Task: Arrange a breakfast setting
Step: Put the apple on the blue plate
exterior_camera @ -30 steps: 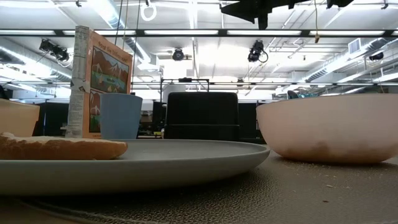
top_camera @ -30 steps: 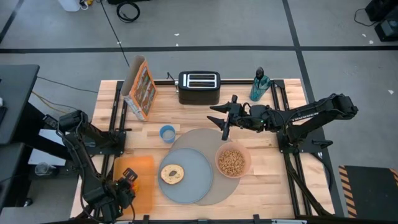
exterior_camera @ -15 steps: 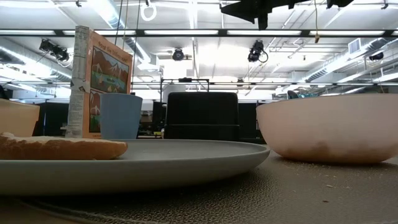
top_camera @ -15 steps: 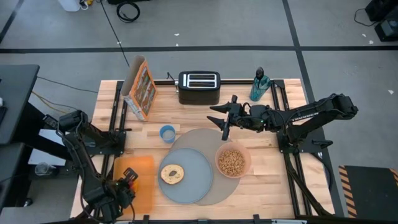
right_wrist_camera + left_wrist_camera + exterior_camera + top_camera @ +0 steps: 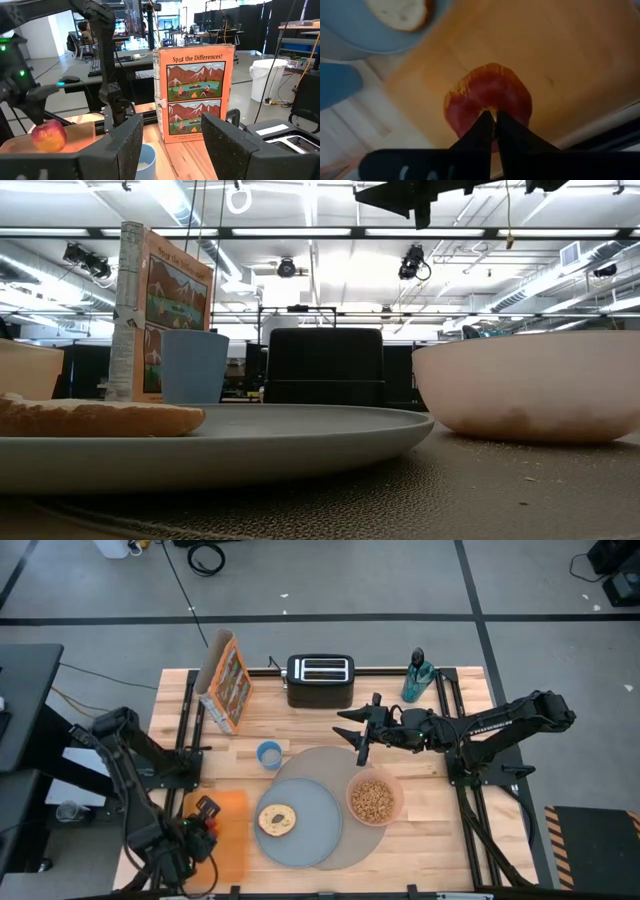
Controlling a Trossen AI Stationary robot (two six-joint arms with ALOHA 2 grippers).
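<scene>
The small red apple (image 5: 470, 100) is over the orange board (image 5: 232, 835) at the table's near left; it also shows in the right wrist view (image 5: 48, 136). My left gripper (image 5: 205, 812) is above it, shut at its top. The toasted bagel (image 5: 276, 820) lies on the blue-grey plate (image 5: 318, 830), which lies on the round grey mat (image 5: 310, 760). The pink bowl of cereal (image 5: 374, 798) stands on the mat's right part. My right gripper (image 5: 362, 738) is open and empty above the mat's far edge. I see no spoon. My left gripper has its two fingertips (image 5: 486, 120) close together on the apple's top hollow (image 5: 489, 106), around the stem place. The fingers come from above, pointing down. The apple stays upright under them over the orange board; whether it is clear of the board I cannot tell.
A blue cup (image 5: 268, 754) stands left of the mat. A cereal box (image 5: 228, 680), a black toaster (image 5: 320, 680) and a teal bottle (image 5: 417, 675) stand along the far edge. Bare wood shows at the table's near right.
My left arm has shifted: its gripper, now shut at the apple's top, has gone a little toward the table's far edge over the orange board, with the apple under it. My right arm has kept still.
</scene>
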